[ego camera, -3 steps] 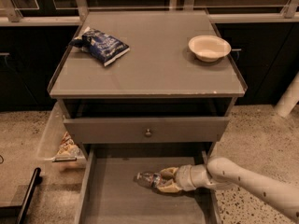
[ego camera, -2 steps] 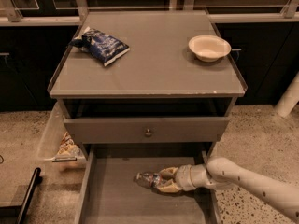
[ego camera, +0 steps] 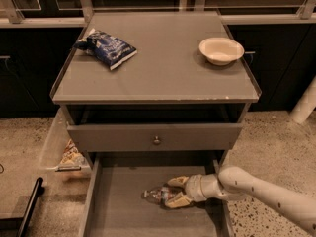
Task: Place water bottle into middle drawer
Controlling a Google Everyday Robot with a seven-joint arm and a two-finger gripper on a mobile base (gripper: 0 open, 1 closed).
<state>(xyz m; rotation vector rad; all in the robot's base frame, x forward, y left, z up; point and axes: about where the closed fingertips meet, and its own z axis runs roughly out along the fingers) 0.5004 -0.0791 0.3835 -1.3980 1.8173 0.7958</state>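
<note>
The water bottle (ego camera: 157,194) lies on its side on the floor of the pulled-out middle drawer (ego camera: 123,211), right of centre, its cap end pointing left. My gripper (ego camera: 177,192) reaches in from the right with the arm low over the drawer's right wall. Its two fingers (ego camera: 177,181) sit on either side of the bottle's right end, opening away from it. The bottle rests on or just above the drawer floor.
Above the open drawer is a shut drawer front with a small round knob (ego camera: 156,140). On the cabinet top lie a blue snack bag (ego camera: 106,47) and a white bowl (ego camera: 221,49). A pale bin (ego camera: 58,141) holding a snack packet (ego camera: 72,156) stands at the left.
</note>
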